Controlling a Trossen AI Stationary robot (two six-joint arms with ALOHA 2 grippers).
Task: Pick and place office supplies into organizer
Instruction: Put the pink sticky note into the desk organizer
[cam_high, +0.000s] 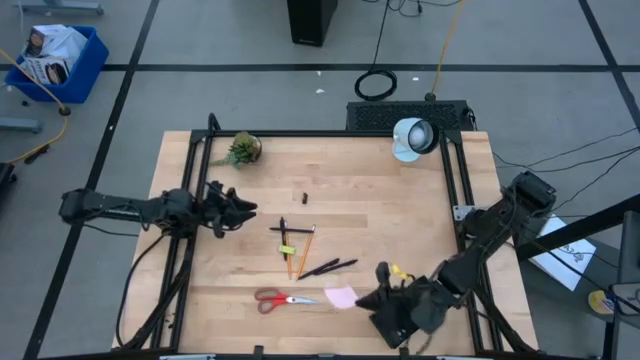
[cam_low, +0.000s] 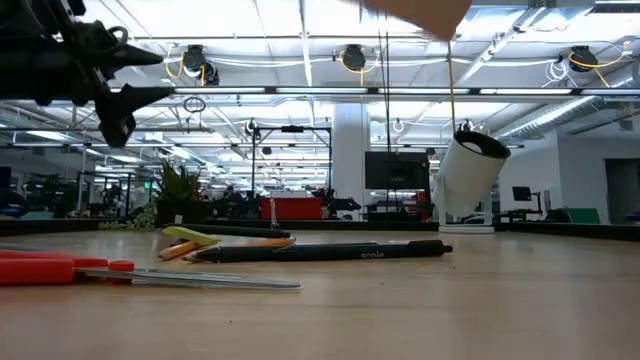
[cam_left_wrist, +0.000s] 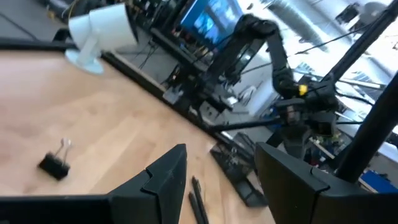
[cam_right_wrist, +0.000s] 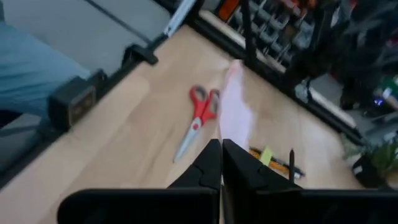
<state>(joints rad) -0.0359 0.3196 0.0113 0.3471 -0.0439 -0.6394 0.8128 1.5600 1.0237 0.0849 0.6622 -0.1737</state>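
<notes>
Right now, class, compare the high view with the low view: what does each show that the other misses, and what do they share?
Only the high view shows the pink sticky-note pad, the small black clips, and the right hand, shut. Only the low view shows the room behind the table, with its ceiling lights. Both show the red-handled scissors, the pens, the pencils, the potted plant, the white lamp and the open left hand.

Red scissors (cam_right_wrist: 200, 118) beyond closed jaws
</notes>
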